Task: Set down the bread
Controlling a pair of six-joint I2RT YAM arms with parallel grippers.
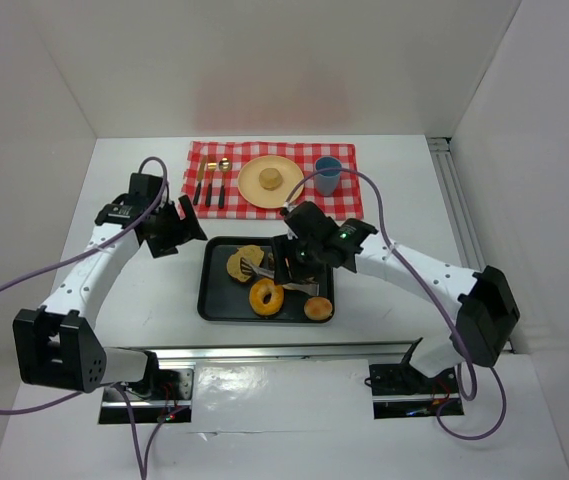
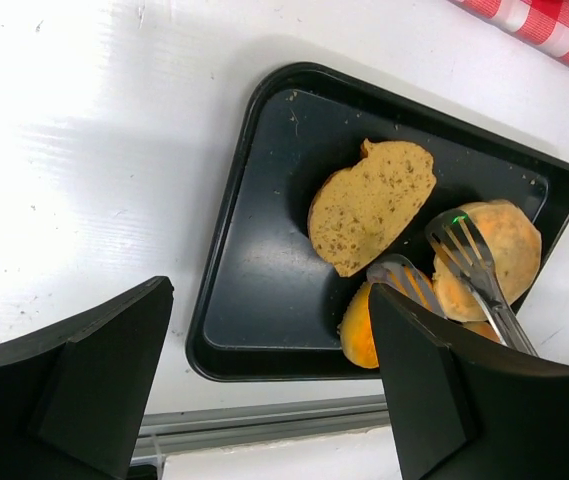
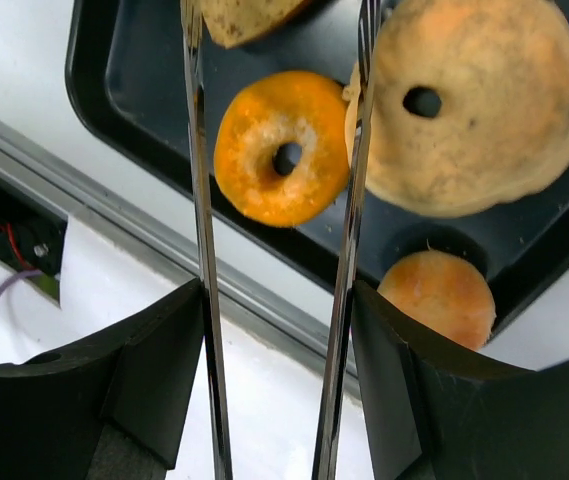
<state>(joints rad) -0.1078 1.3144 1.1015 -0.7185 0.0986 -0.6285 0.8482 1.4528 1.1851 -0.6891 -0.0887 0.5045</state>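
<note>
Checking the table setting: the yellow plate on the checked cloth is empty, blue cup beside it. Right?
Not empty: a small bun sits on the plate, as the top view shows. The blue cup does stand beside it on the checked cloth.

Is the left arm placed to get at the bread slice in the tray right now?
Probably yes. The left end effector hangs open beside the tray, and the slice lies uncovered on its side; the tongs sit just beyond.
</note>
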